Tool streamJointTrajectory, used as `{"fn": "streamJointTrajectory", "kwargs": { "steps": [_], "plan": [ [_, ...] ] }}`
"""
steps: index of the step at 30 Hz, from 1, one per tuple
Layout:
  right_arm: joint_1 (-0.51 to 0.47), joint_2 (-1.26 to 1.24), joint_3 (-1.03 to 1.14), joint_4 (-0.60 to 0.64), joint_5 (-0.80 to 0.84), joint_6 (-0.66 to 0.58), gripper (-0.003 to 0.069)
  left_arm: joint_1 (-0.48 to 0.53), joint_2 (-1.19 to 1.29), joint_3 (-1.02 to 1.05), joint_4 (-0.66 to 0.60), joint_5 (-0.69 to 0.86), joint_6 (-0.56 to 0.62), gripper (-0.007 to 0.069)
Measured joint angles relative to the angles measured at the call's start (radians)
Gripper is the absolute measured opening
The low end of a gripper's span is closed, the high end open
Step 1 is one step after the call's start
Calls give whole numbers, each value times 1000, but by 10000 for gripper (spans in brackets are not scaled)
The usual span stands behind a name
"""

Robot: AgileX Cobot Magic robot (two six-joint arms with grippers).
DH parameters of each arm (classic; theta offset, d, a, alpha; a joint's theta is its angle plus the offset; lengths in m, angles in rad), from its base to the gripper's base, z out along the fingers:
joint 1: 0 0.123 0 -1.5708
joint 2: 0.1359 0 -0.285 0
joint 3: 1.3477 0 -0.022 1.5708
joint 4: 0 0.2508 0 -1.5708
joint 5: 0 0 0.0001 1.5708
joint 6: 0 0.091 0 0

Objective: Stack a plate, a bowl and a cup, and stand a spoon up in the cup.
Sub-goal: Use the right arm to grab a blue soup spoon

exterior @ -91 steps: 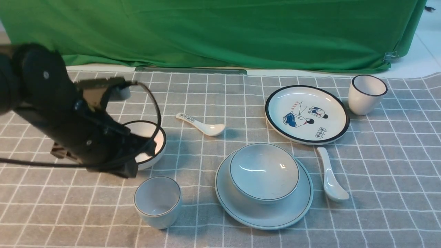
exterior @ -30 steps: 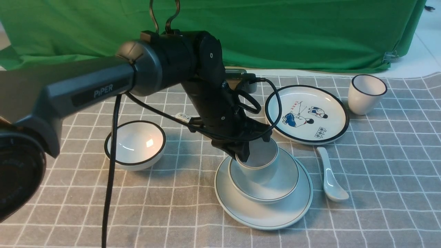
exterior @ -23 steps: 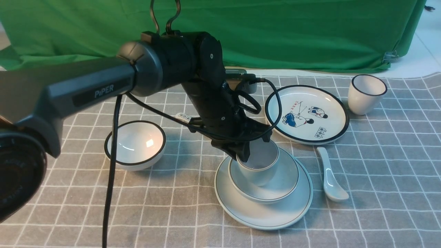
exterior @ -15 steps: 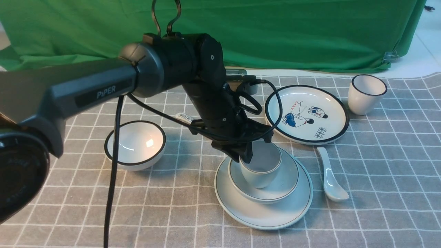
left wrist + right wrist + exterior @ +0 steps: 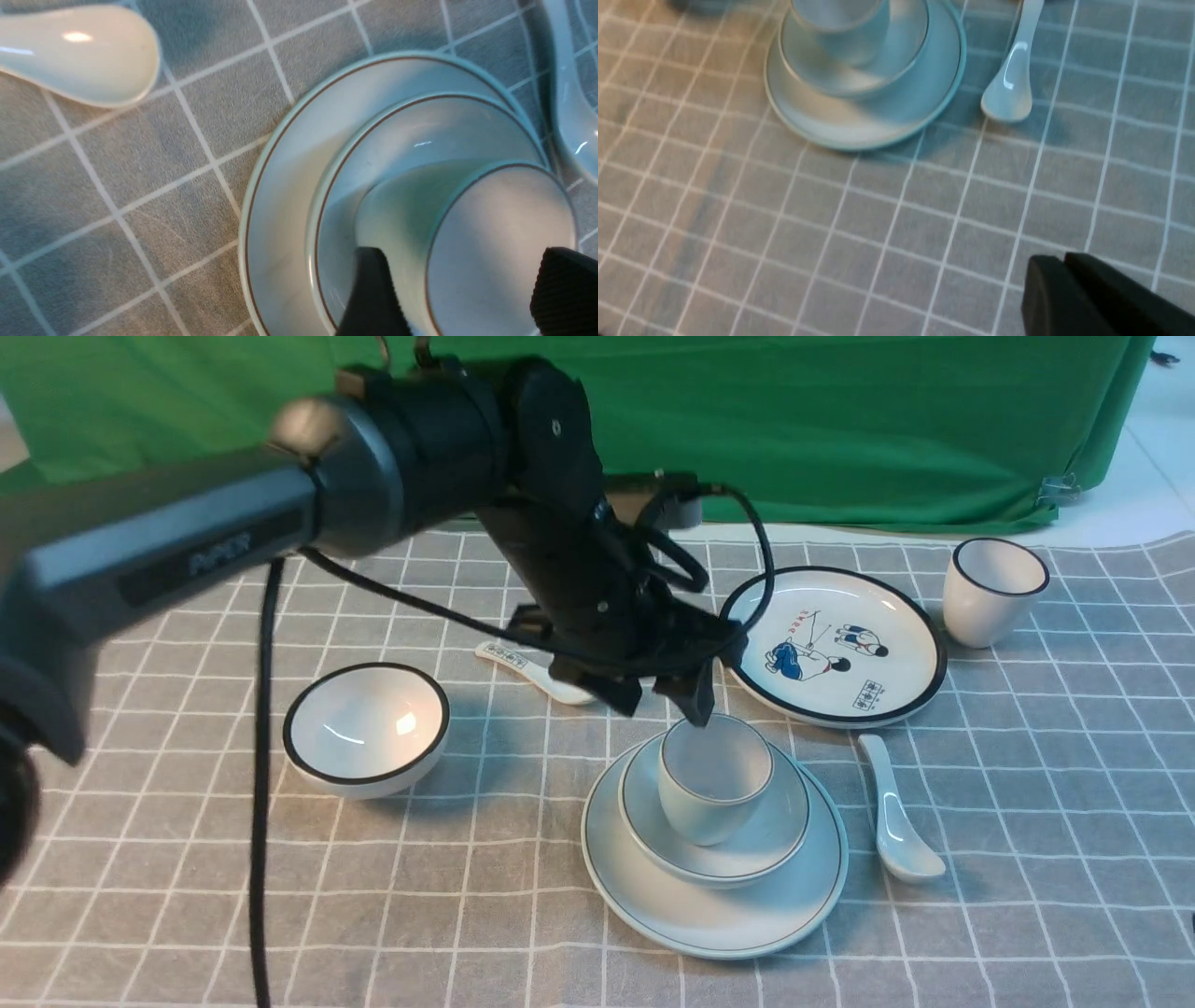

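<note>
Three pieces sit nested: the plate (image 5: 644, 898) on the worktop (image 5: 448, 905), the bowl (image 5: 782, 821) on it, the cup (image 5: 714, 795) upright in the bowl. The left claw (image 5: 663, 705) hangs spread just above the cup's far rim. A sideways pull while this low could clip that rim and tip the cup on the bowl's curved floor. The right claw (image 5: 1062, 263), pressed together, hovers over the worktop. The spoon (image 5: 894, 821) lies flat just beside the plate. Glazed and thin, it may slip from a pinch, or lever the short cup over.
</note>
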Motion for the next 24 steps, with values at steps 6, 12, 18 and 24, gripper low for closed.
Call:
{"fn": "streamJointTrajectory", "kwargs": {
  "steps": [6, 12, 18, 24],
  "plan": [
    [0, 130, -123, 0, 56, -21, 69, 0, -112, 0, 79, 55, -2, 268],
    [0, 284, -253, -39, 125, -24, 69, 0, -312, 46, 161, 65, -7, 18],
    [1, 430, -322, -52, 157, -24, 70, 0, -586, 302, 164, -61, -26, 7],
    [1, 547, -344, -130, 162, -3, 122, 0, -856, 642, 165, -231, -62, 8]
  ]
}}
